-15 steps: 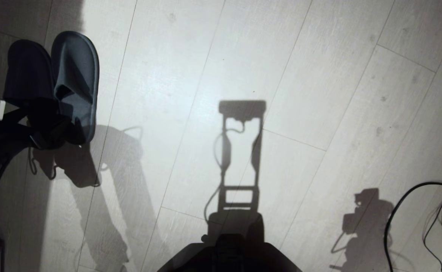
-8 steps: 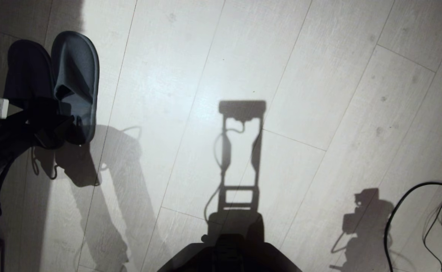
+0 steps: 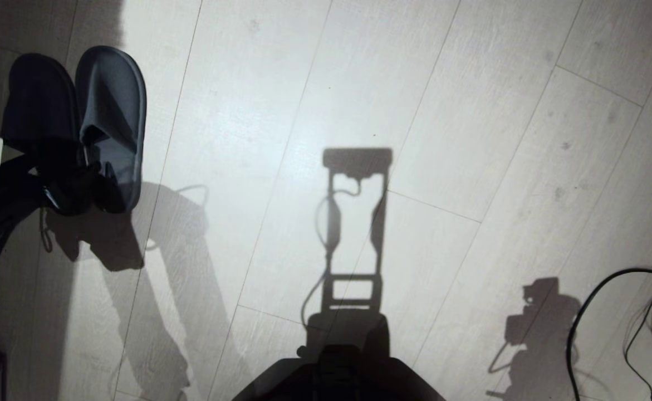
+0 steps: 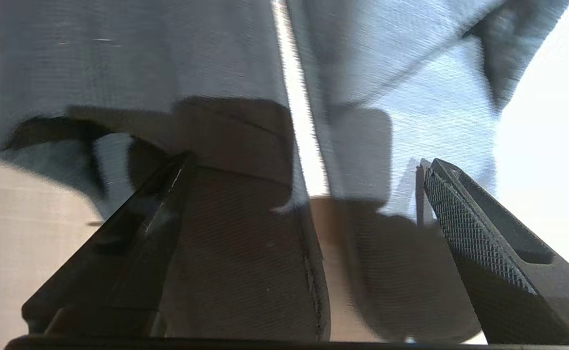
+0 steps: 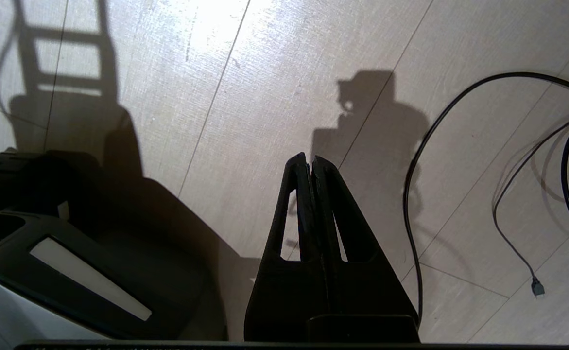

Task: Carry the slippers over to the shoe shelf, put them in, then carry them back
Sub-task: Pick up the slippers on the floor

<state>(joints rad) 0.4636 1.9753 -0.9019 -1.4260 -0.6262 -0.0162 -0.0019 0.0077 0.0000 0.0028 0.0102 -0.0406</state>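
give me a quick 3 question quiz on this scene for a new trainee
1. True or false: the slippers lie side by side on the floor.
2. Which pincer is at the slippers' heel end, its fingers wide apart with both heels between them?
A. left pincer
B. right pincer
3. Fill in: the black cables lie on the robot's ____ side.

Key:
1. True.
2. A. The right pincer is shut, over bare floor and holding nothing.
3. Right.
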